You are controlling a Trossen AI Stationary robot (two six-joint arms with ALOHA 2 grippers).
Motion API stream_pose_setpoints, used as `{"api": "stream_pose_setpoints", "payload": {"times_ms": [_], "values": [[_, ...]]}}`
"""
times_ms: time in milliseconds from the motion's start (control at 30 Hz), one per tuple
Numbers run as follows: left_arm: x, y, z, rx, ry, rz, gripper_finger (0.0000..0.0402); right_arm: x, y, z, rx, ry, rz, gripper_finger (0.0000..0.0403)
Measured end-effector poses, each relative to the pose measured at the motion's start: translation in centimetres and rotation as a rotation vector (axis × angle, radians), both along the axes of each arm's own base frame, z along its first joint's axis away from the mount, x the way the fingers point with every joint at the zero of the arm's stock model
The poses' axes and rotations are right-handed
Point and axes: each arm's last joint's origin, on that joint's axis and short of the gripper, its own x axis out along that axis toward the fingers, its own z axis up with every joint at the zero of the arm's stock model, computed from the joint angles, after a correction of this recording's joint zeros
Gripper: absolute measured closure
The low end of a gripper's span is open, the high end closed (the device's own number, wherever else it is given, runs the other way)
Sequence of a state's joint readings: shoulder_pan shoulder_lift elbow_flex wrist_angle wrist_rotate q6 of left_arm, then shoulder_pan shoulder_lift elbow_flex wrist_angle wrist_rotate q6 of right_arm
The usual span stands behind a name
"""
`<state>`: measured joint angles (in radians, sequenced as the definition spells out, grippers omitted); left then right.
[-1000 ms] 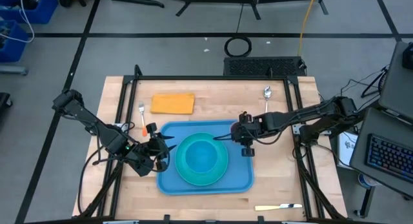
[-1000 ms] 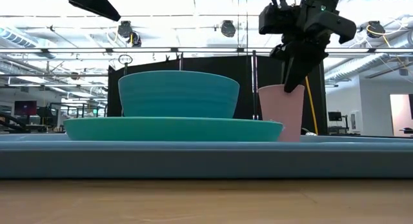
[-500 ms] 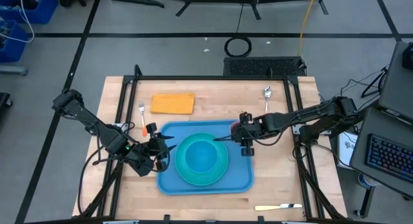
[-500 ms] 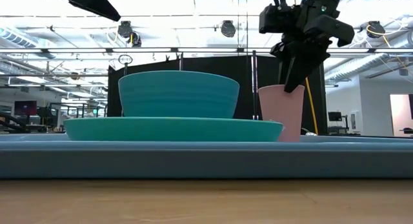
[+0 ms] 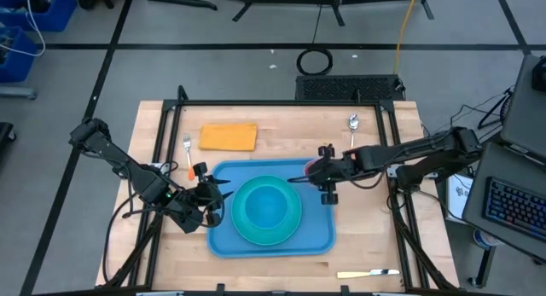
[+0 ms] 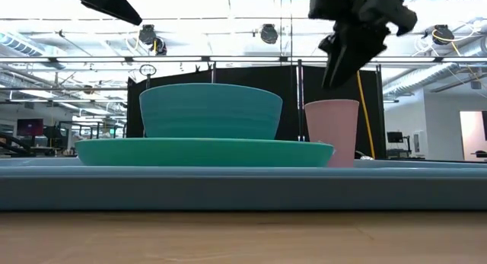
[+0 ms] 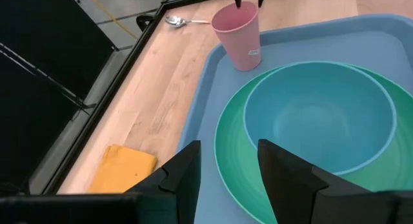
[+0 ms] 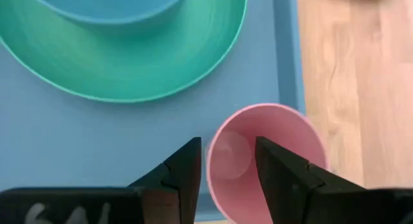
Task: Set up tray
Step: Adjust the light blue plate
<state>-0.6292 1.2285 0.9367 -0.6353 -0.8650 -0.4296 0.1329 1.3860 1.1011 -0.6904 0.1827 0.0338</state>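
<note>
right gripper [image 6: 351, 62] open above pink cup [image 6: 331, 132], cup standing free in tray [image 5: 223, 236] corner | left gripper [image 7: 227, 164] open, waiting beside plate [image 5: 247, 229]

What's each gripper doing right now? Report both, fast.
Left gripper: open, empty, at the tray's left edge.
Right gripper: open, holding nothing, just above the pink cup.

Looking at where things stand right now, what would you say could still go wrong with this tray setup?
The right gripper hangs open just above the pink cup, directly over its rim; a sideways drift while low could clip the rim and tip the cup. The cup stands in a corner of the tray, close to the raised rim and the teal plate, so a knock might send it onto the table. The left gripper waits at the tray's opposite edge.
</note>
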Motion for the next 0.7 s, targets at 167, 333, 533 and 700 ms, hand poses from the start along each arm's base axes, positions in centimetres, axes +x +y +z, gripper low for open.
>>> {"api": "stream_pose_setpoints", "payload": {"times_ms": [167, 333, 533, 700], "values": [[0.0, 0.0, 0.0, 0.001, 0.000, -0.001, 0.0243, -0.4, 0.5, 1.6, 0.075, -0.105, 0.022, 0.0266], [0.0, 0.0, 0.0, 0.001, 0.000, -0.001, 0.0243, 0.2, 2.7, 1.8, 0.140, -0.176, 0.118, 0.0266], [0.0, 0.0, 0.0, 0.000, 0.000, -0.001, 0.0243, 1.5, 5.8, -0.4, 0.166, -0.138, 0.171, 0.0304], [0.0, 0.0, 0.0, -0.001, -0.002, -0.001, 0.0243, 2.5, 7.6, -2.3, 0.177, -0.111, 0.193, 0.0390]]}}
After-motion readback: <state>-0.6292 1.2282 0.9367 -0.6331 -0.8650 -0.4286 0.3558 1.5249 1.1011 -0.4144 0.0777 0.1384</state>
